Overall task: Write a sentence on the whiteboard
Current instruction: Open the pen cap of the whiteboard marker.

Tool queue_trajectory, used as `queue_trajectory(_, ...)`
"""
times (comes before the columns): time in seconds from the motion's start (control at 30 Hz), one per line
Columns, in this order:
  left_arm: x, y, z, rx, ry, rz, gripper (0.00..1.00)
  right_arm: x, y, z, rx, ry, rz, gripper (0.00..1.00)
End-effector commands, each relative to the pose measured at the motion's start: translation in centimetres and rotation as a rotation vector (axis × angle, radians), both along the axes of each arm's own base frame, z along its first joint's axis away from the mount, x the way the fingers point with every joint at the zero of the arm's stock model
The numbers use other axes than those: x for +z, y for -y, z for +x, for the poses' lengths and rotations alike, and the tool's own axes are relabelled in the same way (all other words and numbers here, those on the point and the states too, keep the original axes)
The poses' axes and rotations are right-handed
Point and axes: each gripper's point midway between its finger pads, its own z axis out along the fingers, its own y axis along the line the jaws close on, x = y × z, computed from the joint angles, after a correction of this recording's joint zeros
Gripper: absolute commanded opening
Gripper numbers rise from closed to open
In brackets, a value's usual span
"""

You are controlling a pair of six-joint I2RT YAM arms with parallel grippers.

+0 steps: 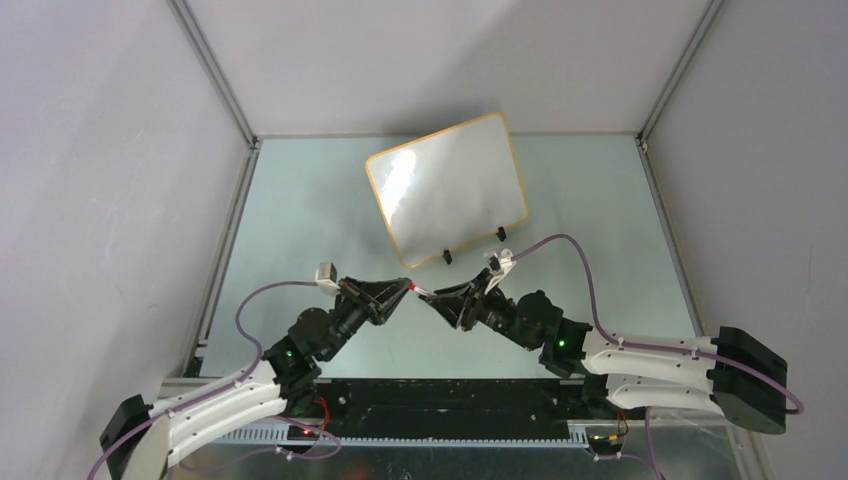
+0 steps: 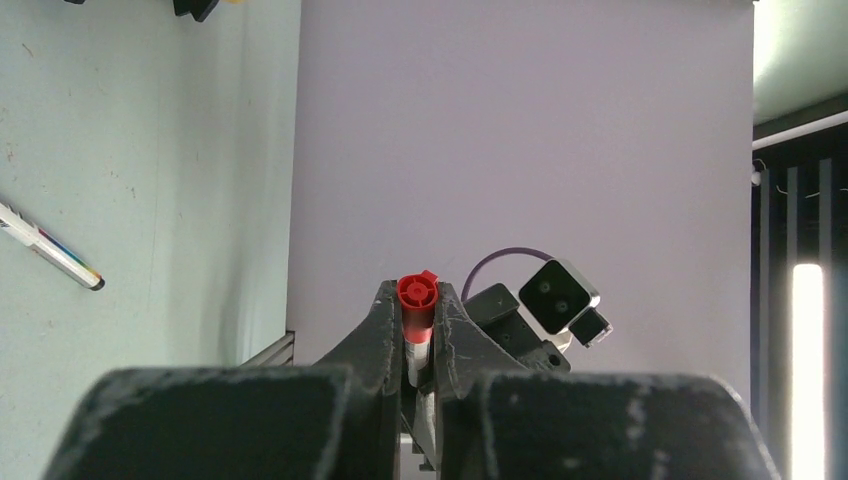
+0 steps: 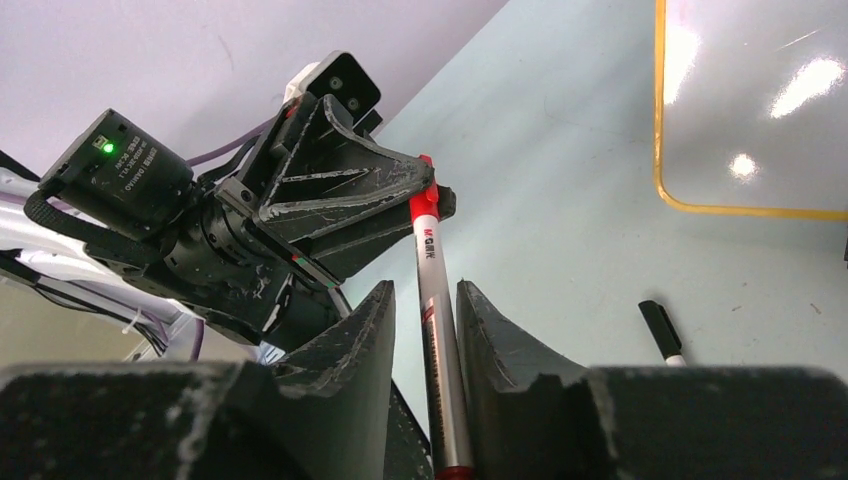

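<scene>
The whiteboard (image 1: 445, 190) stands tilted at the back of the table; its orange-rimmed corner (image 3: 760, 100) also shows in the right wrist view. No sentence shows on its glossy face. A red-capped marker (image 1: 420, 291) bridges both grippers in mid-table. My left gripper (image 1: 408, 287) is shut on the red cap (image 2: 417, 295). My right gripper (image 3: 427, 300) is open but narrow around the silver barrel (image 3: 432, 290). The barrel rests against one finger, and a thin gap shows beside the other.
A second pen (image 2: 50, 258) with coloured bands lies on the table under my right gripper. A black-capped pen (image 3: 662, 332) lies near the board's front. Two black clip feet (image 1: 447, 257) hold the board. Enclosure walls close in both sides.
</scene>
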Motion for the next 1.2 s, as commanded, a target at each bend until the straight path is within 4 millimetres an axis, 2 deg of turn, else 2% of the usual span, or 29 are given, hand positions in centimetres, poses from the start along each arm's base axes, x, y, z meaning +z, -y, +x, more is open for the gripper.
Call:
queue_trajectory(0.0, 2.7, 0.2, -0.2, -0.013, 0.036, -0.065, 0.0, 3.3, -0.6, 0.3, -0.009, 0.038, 0.087, 0.32)
queue_trajectory(0.17, 2.6, 0.3, -0.3, -0.022, 0.029, -0.058, 0.0, 3.3, -0.6, 0.2, -0.002, 0.034, 0.09, 0.26)
queue_trajectory(0.43, 2.4, 0.5, -0.3, -0.032, 0.021, -0.054, 0.0, 3.4, -0.7, 0.1, 0.014, 0.035, 0.092, 0.28)
queue_trajectory(0.5, 2.3, 0.6, -0.4, -0.034, 0.019, -0.054, 0.0, 3.5, -0.7, 0.1, 0.019, 0.035, 0.094, 0.25)
queue_trajectory(0.67, 2.1, 0.6, -0.3, -0.032, 0.015, -0.052, 0.0, 3.5, -0.7, 0.1, 0.029, 0.03, 0.095, 0.01)
queue_trajectory(0.73, 1.7, 0.3, -0.2, -0.017, 0.008, -0.053, 0.0, 3.2, -0.6, 0.1, 0.028, 0.023, 0.086, 0.0)
queue_trajectory(0.83, 0.7, -1.1, 0.5, 0.052, 0.001, -0.059, 0.0, 2.8, -0.1, -0.1, 0.027, 0.01, 0.06, 0.0)
queue_trajectory(0.87, 0.4, -1.9, 1.2, 0.089, -0.001, -0.06, 0.0, 2.0, 0.1, -0.1, 0.026, -0.006, 0.029, 0.0)
queue_trajectory(0.9, -0.7, -2.6, 1.3, 0.109, -0.013, -0.051, 0.0, 2.1, 0.5, -0.3, 0.028, -0.006, 0.028, 0.0)
queue_trajectory(0.93, -1.1, -3.8, 2.3, 0.159, -0.024, -0.057, 0.0, 1.3, 0.8, -0.5, 0.029, -0.02, 0.001, 0.0)
queue_trajectory(0.97, -2.8, -4.5, 2.2, 0.165, -0.043, -0.04, 0.0, 1.3, 1.3, -0.7, 0.031, -0.021, 0.003, 0.0)
queue_trajectory(1.0, -3.4, -6.0, 3.0, 0.218, -0.048, -0.039, 0.0, 0.6, 2.0, -1.0, 0.03, -0.028, -0.008, 0.0)
queue_trajectory(1.03, -4.4, -6.3, 3.0, 0.217, -0.062, -0.024, 0.0, 0.1, 2.4, -1.2, 0.029, -0.041, -0.019, 0.0)
queue_trajectory(1.07, -5.1, -7.4, 3.5, 0.254, -0.071, -0.016, 0.0, -0.3, 3.2, -1.3, 0.024, -0.043, -0.013, 0.0)
queue_trajectory(1.17, -5.6, -9.0, 4.1, 0.311, -0.069, 0.0, 0.0, -1.5, 4.6, -1.8, 0.029, -0.076, -0.005, 0.0)
